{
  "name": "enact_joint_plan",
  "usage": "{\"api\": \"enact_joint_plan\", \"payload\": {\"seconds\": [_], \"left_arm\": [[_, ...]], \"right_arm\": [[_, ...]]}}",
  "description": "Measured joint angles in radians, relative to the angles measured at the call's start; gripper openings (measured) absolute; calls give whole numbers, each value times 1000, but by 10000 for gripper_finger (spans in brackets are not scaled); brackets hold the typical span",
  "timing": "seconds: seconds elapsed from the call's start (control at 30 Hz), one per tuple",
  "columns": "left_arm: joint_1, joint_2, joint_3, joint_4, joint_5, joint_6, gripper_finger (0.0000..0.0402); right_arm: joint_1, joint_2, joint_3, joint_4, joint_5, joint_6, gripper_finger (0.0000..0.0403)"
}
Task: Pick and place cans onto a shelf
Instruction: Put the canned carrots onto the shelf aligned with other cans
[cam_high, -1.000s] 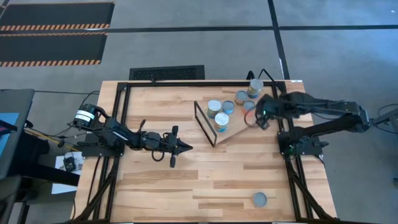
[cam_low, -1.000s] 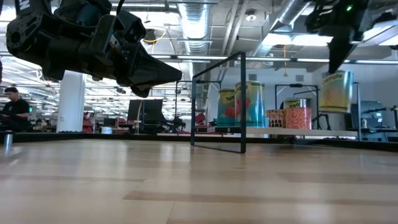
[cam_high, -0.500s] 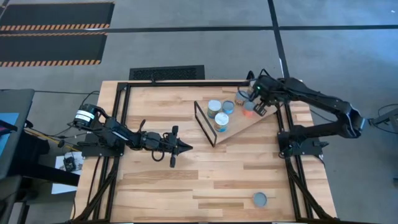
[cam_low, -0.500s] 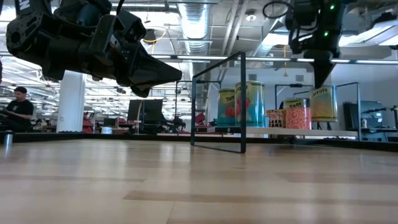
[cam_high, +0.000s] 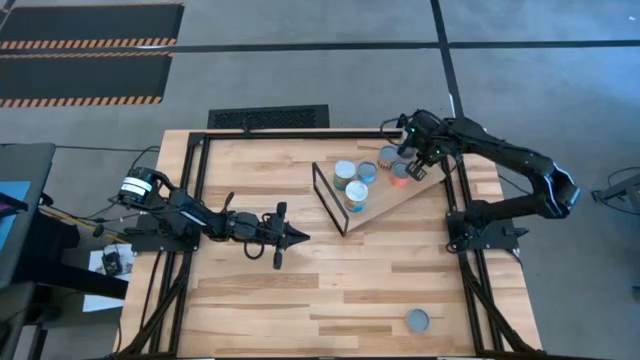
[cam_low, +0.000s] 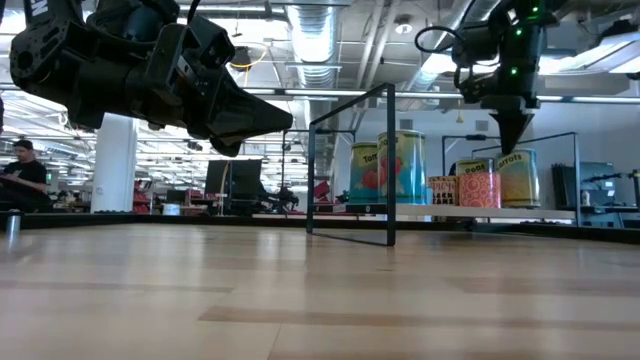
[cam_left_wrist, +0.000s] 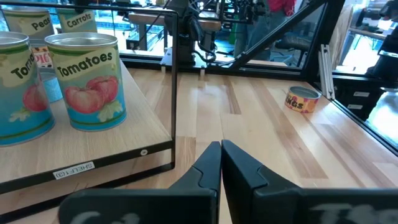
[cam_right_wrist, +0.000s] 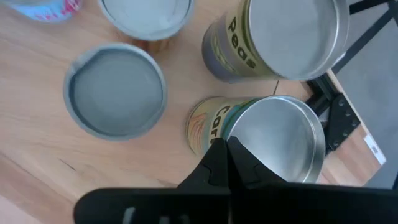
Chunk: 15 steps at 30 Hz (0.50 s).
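Observation:
The shelf (cam_high: 385, 203), a light board with a black wire frame end (cam_high: 328, 197), lies at the table's far right and carries several cans. Two are teal Tomatoes cans (cam_left_wrist: 90, 81). A red can (cam_low: 478, 188) and a Peas can (cam_right_wrist: 280, 37) stand beside the yellow Carrots can (cam_low: 515, 180). My right gripper (cam_right_wrist: 230, 152) is shut and points down onto the Carrots can's silver top. In the low view that can's base sits level with its neighbours' bases. My left gripper (cam_high: 298, 237) hangs shut above the table, left of the wire frame. My right gripper comes steeply from above, and its shut fingertips (cam_low: 517, 145) meet the rim of the Carrots can's round top (cam_right_wrist: 280, 134). The can's thin rim is pinched between the fingers. The can stands upright under the tips, its base level with the other cans on the shelf.
One loose can (cam_high: 417, 320) sits on the plank tabletop near the front right corner. Black frame rails (cam_high: 470, 290) run along the table's edges. Bare wood lies between the shelf and the near edge.
My right gripper has moved toward the table's far edge, a little to the left, and down. The Carrots can has stayed under its shut tips the whole way. The can hung above the shelf a second ago and now sits level with the other cans.

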Motion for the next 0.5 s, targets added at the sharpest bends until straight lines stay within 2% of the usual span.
{"api": "enact_joint_plan", "payload": {"seconds": [0.17, 0.5], "left_arm": [[0, 0, 0, 1, 0, 0, 0], [0, 0, 0, 2, 5, -13, 0]], "right_arm": [[-1, -2, 0, 15, -8, 0, 11], [0, -4, 0, 5, 5, 22, 90]]}}
